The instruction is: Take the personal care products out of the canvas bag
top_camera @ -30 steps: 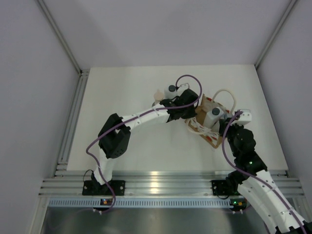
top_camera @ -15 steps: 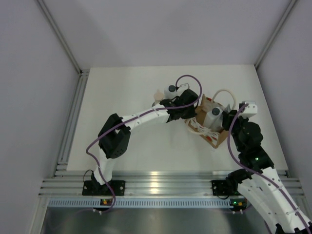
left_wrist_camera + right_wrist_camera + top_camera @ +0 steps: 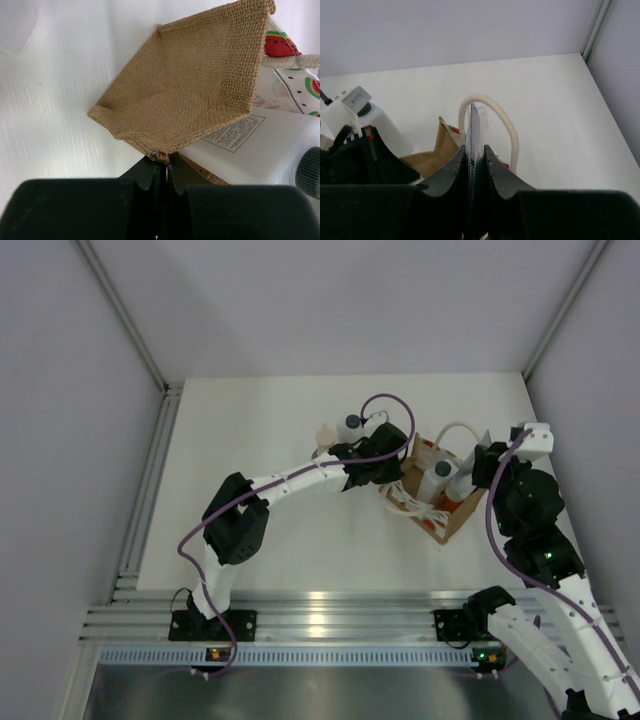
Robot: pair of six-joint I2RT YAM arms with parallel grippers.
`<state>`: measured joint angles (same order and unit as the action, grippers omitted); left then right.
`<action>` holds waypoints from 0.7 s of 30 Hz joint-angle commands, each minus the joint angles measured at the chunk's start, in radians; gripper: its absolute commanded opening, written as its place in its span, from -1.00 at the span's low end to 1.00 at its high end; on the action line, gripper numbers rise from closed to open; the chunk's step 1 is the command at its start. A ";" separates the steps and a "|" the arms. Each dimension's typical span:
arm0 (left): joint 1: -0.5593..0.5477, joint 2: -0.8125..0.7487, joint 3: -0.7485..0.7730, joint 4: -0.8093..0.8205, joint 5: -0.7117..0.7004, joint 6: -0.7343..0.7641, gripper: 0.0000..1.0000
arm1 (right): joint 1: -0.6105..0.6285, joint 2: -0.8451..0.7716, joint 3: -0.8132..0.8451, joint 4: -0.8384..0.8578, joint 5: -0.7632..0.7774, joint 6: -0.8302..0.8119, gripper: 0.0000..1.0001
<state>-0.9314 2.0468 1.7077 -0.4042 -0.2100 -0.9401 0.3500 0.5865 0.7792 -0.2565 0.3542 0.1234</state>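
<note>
2 bottles stand on the white table point(image 3: 250, 440), outside the canvas bag point(image 3: 432, 512) and at about 10 o'clock from it. 1 is pale beige all over point(image 3: 325, 433). The other is white with a dark cap point(image 3: 352, 424), just beside the first and at its 2 o'clock. 1 more white bottle with a dark cap point(image 3: 440, 477) lies tilted inside the bag, cap toward 12 o'clock. a spot of orange shows next to it at 4 o'clock, too small to name. that makes 3 bottles that can be counted for sure.

the bag sits at 3 o'clock of the table's middle, mouth up, with 2 cream rope handles. 1 handle point(image 3: 458, 430) loops out at 12 o'clock and the other lies folded at the bag's 8 o'clock side.

the left gripper point(image 3: 393, 472) is at the bag's 9 o'clock edge. in the left wrist view the left gripper point(image 3: 164, 159) has both fingers pinched tight on the woven rim, with the white bottle point(image 3: 250, 145) at 3 o'clock of the pinch.

the right gripper point(image 3: 484, 448) is at the bag's 2 o'clock, close to the far handle. in its own wrist view its fingers point(image 3: 490, 165) are pressed together with 1 thin dark sliver between them. i cannot tell what that sliver is.
</note>
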 commanded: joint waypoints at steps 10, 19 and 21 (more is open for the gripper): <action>-0.004 0.003 0.018 0.038 -0.003 -0.014 -1.00 | -0.014 0.076 0.258 -0.061 0.388 -0.067 -1.00; 0.000 -0.005 0.012 0.038 0.003 -0.014 -1.00 | -0.074 0.114 0.169 -0.038 0.479 0.013 -1.00; 0.002 -0.008 0.006 0.036 0.003 -0.011 -1.00 | -0.109 0.104 0.091 0.012 0.418 0.057 -1.00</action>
<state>-0.9302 2.0468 1.7073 -0.4042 -0.2096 -0.9409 0.2939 0.7006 0.9398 -0.3325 0.7891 0.1135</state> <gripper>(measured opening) 0.061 0.129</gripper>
